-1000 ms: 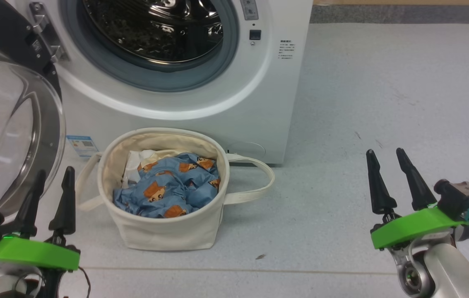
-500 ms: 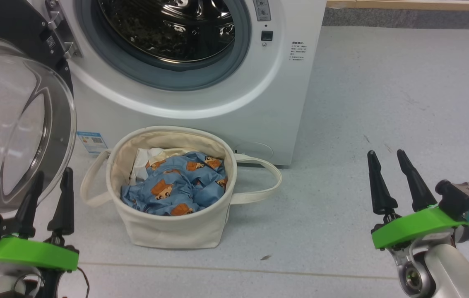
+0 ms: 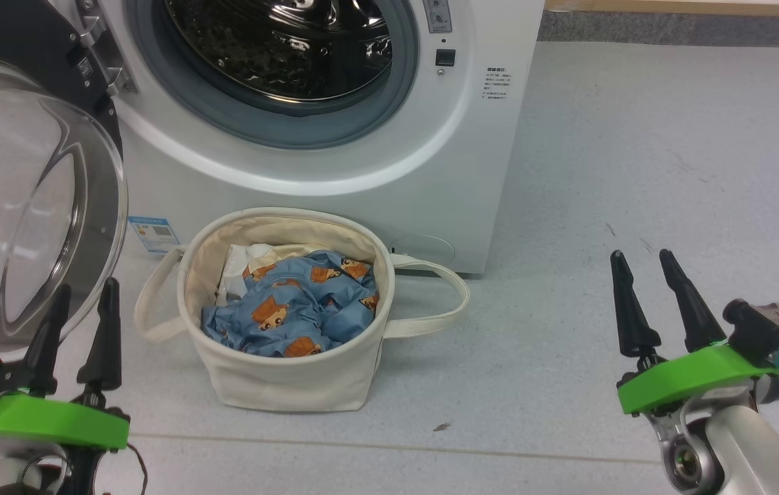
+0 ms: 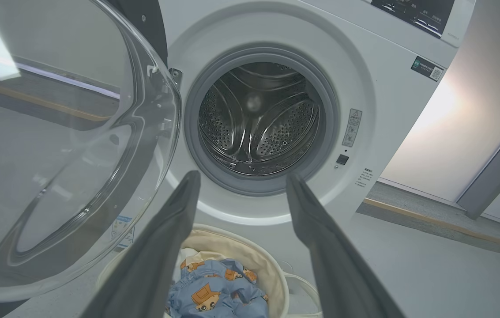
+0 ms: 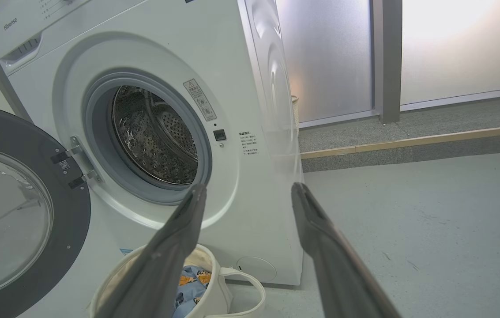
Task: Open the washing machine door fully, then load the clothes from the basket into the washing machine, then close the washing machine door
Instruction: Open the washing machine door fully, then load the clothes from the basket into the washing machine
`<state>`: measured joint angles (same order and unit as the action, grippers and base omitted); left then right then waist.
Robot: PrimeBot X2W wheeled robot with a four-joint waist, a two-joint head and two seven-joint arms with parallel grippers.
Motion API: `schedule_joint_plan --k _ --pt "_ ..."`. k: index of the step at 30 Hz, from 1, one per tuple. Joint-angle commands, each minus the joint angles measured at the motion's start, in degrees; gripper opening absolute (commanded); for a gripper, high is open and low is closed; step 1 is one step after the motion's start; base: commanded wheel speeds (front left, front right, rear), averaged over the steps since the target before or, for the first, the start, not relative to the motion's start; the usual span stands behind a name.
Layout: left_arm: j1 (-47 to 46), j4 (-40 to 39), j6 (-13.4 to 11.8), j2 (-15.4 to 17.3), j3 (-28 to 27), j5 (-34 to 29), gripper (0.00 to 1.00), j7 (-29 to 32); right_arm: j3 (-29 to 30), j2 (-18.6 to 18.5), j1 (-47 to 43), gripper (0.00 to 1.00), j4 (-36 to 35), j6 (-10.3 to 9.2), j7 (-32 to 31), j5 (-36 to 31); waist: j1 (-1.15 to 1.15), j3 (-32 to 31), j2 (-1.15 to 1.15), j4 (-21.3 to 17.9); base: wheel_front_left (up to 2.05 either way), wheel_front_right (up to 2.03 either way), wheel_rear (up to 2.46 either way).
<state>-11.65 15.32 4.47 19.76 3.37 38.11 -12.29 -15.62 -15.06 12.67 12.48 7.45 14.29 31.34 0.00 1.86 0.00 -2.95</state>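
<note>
The white washing machine [image 3: 375, 172] [image 4: 377, 101] [image 5: 250, 88] stands ahead with its steel drum bare. Its door [image 3: 25, 199] [image 4: 55, 145] [image 5: 7, 212] hangs swung wide open to the left, glass bowl bulging toward me. On the floor before the machine sits the cream basket [image 3: 286, 378] [image 4: 272, 269] [image 5: 208, 287] holding the light blue bear-print clothes [image 3: 293, 309] [image 4: 219, 291] [image 5: 188, 287]. My left gripper [image 3: 82, 292] [image 4: 241, 185] is open, left of the basket and just in front of the door. My right gripper [image 3: 641, 261] [image 5: 250, 192] is open, well right of the basket over bare floor.
A plain white bundle [image 3: 241, 265] lies under the blue garment at the basket's back left. One loop handle [image 3: 441, 295] lies out to the right on the floor. A raised wooden-edged kerb [image 5: 408, 145] and frosted panels stand beyond the machine's right side.
The head view has shifted a little, so the machine and basket sit further right in it. Both grippers stay open and in place.
</note>
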Motion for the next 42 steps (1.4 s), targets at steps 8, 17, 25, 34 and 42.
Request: schedule_joint_plan --k 8,17,25,34,42 --pt "-2.07 -1.26 -0.27 2.49 -1.94 0.63 1.0 -0.65 -0.67 -1.16 1.68 1.0 -1.52 0.03 0.71 -0.26 0.0 -0.1 0.0 0.89 0.75 -0.49 -0.27" --pt "-2.04 -1.42 -0.52 2.86 -1.76 0.72 1.0 -0.63 -0.6 -1.03 1.69 1.0 -1.61 0.03 0.71 -0.43 0.0 0.13 0.0 1.58 1.06 -0.8 -0.26" --pt "-2.3 -1.5 -0.74 3.07 -1.62 0.86 1.0 -0.65 -0.58 -0.88 1.92 1.0 -1.53 0.03 0.71 -0.5 0.0 0.31 0.0 1.84 2.03 -1.61 -0.42" --pt "-2.28 -1.07 -1.18 3.22 -1.65 0.81 1.0 -0.92 -0.57 -0.69 1.74 1.0 -1.74 0.03 0.71 -0.39 0.0 -0.13 0.0 2.03 1.76 -1.51 -0.24" --pt "-2.1 -0.78 -0.97 3.2 -1.53 0.99 1.0 -1.18 -0.69 -0.51 1.48 1.0 -1.96 0.03 0.71 -0.48 0.0 -0.48 0.0 2.34 0.68 -0.63 -0.04"
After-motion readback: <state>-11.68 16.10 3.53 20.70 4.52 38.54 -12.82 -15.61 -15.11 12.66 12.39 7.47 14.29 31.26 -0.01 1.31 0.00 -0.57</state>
